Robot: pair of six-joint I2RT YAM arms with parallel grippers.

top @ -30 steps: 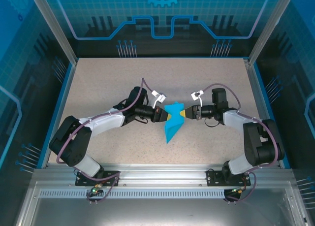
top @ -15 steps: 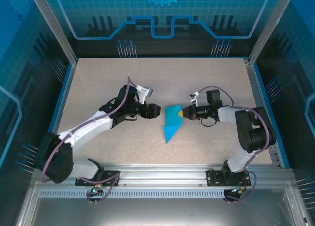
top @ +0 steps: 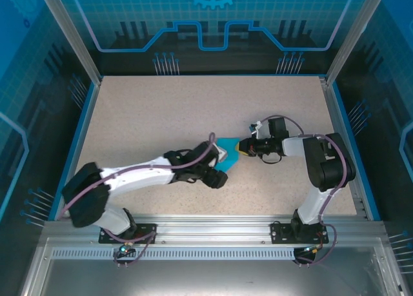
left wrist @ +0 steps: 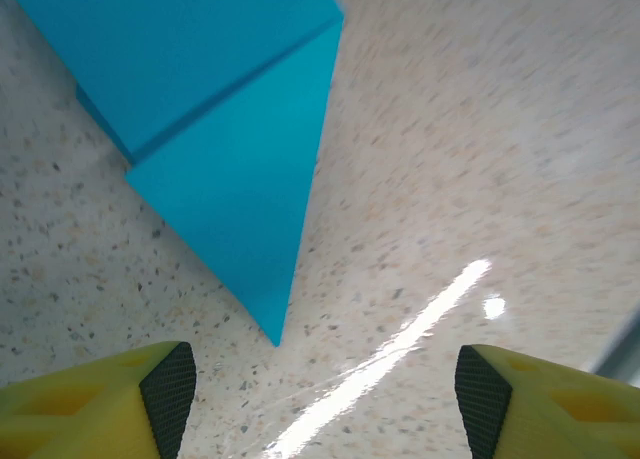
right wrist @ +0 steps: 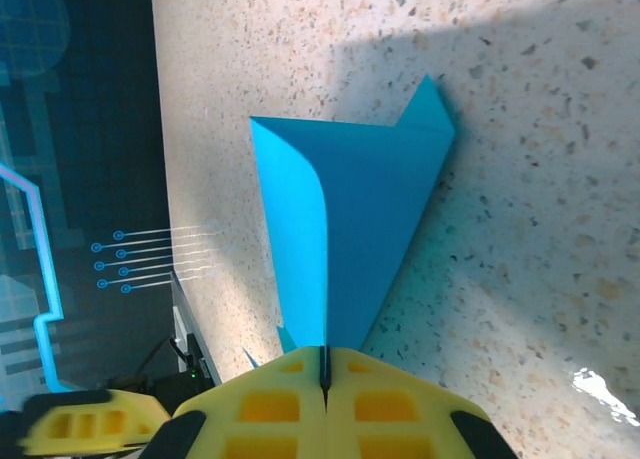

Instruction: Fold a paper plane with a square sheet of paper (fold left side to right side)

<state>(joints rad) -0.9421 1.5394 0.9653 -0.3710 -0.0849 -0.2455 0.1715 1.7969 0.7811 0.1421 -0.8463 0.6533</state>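
A: Listing item one: sheet of paper (right wrist: 350, 219), cyan, on the tabletop (top: 142, 115) between the two arms, folded into layered triangles with one sharp tip and one flap curling upward.

B: Holders?

A: Right gripper (right wrist: 325, 371): fingers pressed together on an edge of the sheet, pinching it. Left gripper (left wrist: 320, 389): jaws spread wide, empty, hovering just off the pointed tip.

B: Progress?

A: Partway, by my reading. Diagonal creases present; the shape is broad, not a slim dart. Lengthwise folding and wings appear outstanding.
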